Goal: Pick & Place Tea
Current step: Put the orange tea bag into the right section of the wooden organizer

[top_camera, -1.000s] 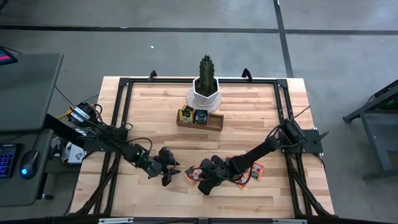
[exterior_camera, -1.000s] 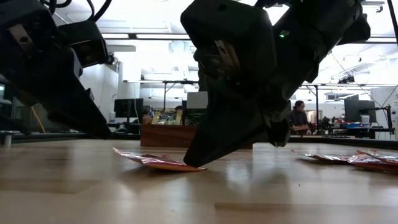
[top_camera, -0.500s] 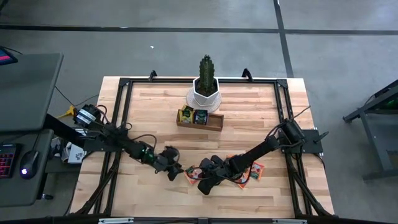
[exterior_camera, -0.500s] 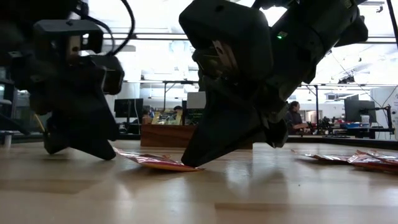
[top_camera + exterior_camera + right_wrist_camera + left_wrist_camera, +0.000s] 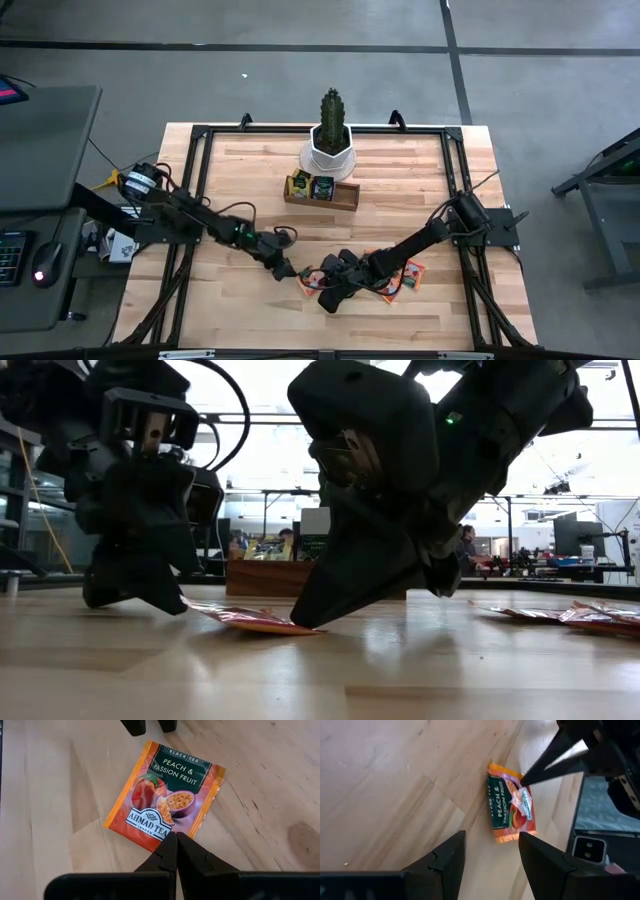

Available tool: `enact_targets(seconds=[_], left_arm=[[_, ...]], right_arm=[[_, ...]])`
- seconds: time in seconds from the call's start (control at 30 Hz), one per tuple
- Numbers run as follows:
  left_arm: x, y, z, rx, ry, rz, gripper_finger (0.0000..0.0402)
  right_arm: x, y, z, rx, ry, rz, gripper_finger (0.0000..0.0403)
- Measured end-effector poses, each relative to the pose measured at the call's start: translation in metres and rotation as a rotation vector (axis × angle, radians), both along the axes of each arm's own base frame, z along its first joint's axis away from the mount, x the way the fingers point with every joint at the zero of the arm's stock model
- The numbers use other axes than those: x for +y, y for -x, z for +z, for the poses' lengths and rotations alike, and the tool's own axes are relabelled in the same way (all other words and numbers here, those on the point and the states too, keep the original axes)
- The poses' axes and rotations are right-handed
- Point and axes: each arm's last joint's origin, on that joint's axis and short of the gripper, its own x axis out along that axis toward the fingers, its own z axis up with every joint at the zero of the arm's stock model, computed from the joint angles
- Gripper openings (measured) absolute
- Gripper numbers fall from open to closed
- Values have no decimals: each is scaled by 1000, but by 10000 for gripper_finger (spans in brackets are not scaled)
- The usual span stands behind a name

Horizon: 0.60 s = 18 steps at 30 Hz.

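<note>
Wooden table [image 5: 45,795]: both wrist views read sachet [image 5: 165,795] label.

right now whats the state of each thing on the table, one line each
left gripper: open, low beside the orange sachet
right gripper: shut, tips pressing the orange sachet's edge
orange sachet: flat on the table, label up, one edge slightly lifted
other sachets: loose on the table under the right arm
wooden tray: holds a few sachets at one end
potted cactus: upright behind the tray
</note>
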Motion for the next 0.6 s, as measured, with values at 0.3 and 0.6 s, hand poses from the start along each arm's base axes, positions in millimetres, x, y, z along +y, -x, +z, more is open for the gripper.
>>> enact_targets(seconds=[0.3,0.6], left_arm=[[2,-2,1,21,31,5,182],[-2,-15,10,74,-25,-14,182]], right_arm=[[0,-1,1,-25,14,-1,0],[-4,-6,2,-58,24,-1,0]])
